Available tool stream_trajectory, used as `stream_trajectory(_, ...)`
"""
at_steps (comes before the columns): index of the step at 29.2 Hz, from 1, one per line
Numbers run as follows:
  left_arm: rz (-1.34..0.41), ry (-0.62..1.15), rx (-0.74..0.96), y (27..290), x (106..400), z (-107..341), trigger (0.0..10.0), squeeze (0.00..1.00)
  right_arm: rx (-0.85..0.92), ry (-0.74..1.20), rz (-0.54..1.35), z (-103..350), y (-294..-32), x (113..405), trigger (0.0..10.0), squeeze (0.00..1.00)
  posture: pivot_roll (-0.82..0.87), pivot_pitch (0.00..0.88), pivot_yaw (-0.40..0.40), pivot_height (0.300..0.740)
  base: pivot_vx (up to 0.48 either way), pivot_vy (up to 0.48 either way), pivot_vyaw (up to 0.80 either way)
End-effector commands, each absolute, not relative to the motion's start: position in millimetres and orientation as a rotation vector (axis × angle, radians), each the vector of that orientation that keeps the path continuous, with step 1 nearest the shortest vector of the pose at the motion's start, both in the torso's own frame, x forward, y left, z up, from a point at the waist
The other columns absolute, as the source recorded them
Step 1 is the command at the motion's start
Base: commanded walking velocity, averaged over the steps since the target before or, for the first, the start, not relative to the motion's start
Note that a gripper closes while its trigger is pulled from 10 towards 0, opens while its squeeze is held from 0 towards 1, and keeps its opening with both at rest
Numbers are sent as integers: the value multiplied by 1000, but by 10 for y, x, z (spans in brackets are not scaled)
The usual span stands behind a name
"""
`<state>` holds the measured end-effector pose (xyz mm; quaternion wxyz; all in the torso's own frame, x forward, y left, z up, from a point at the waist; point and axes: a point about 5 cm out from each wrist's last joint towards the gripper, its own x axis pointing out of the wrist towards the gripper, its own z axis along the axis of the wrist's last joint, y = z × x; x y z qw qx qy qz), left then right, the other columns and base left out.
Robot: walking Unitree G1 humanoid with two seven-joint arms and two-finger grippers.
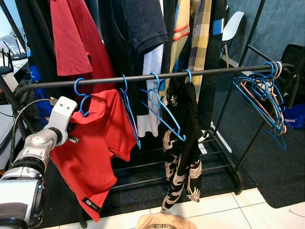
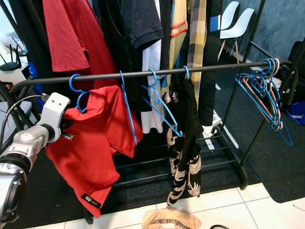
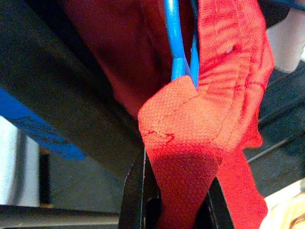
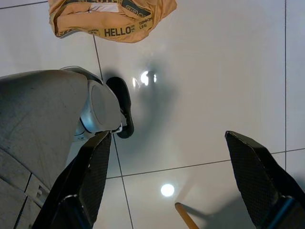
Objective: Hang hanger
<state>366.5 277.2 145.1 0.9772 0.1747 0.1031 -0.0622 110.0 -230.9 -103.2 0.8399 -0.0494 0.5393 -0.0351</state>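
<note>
A blue hanger (image 1: 80, 90) carries a red shirt (image 1: 95, 148), and its hook sits over the black rail (image 1: 214, 71) near the rail's left end. My left gripper (image 3: 176, 205) is at the shirt's left shoulder, just below the rail, shut on the red cloth. In the left wrist view the blue hanger (image 3: 175, 43) runs up out of the shirt's collar. The gripper's black fingers (image 3: 136, 200) flank a fold of the cloth. My right gripper (image 4: 171, 181) hangs low, open, pointing down at the white tile floor.
Several empty blue hangers (image 1: 157, 102) and a black patterned garment (image 1: 183, 143) hang mid-rail. A bunch of hangers (image 1: 264, 95) crowds the right end. Clothes hang on an upper rail behind. A tan cloth (image 4: 112, 19) lies on the tiles by my foot. The rack's low shelf (image 1: 219, 152) juts forward.
</note>
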Motion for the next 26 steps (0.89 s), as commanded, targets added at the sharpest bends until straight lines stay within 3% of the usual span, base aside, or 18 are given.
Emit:
stream_trajectory(1, -92, 104, 305, 2847, 3706, 1679, 0, 0, -90, 1121, -81, -1025, -2274, 1151, 10000, 0, -139, 0, 35, 740, 0, 0, 0)
stream_trajectory(6, -121, 4, 268, 2928, 3669, 1819, 0, 0, -92, 1118, -74, -1018, -2265, 1184, 10000, 0, -124, 0, 34, 740, 0, 0, 0)
stream_trajectory(18, -201, -27, 259, 3016, 3516, 1735, 0, 0, -94, 1118, -54, -1010, -2253, 1224, 10000, 0, -86, 0, 27, 740, 0, 0, 0)
stream_trajectory(20, -212, -35, 250, 3051, 3475, 1724, 549, 0, -94, 1117, -52, -1009, -2248, 1232, 10000, 0, -82, 0, 27, 740, 0, 0, 0)
stream_trajectory(21, -227, -43, 236, 3082, 3438, 1721, 3176, 0, -94, 1116, -51, -1008, -2244, 1239, 10000, 0, -74, 0, 26, 740, 0, 0, 0)
stream_trajectory(22, -227, -43, 236, 3082, 3438, 1721, 3176, 0, -94, 1116, -51, -1008, -2244, 1239, 10000, 0, -74, 0, 26, 740, 0, 0, 0)
stream_trajectory(23, -273, -33, 264, 3131, 3356, 1703, 8235, 0, -92, 1113, -48, -1005, -2234, 1255, 10000, 0, -64, 0, 23, 740, 0, 0, 0)
stream_trajectory(24, -273, -33, 264, 3131, 3356, 1703, 8235, 0, -92, 1113, -48, -1005, -2234, 1255, 10000, 0, -64, 0, 23, 740, 0, 0, 0)
stream_trajectory(25, -305, -14, 285, 3151, 3312, 1681, 10000, 0, -92, 1112, -46, -1003, -2230, 1263, 10000, 0, -60, 0, 23, 740, 0, 0, 0)
stream_trajectory(26, -305, -14, 285, 3151, 3312, 1681, 10000, 0, -92, 1112, -46, -1003, -2230, 1263, 10000, 0, -60, 0, 23, 740, 0, 0, 0)
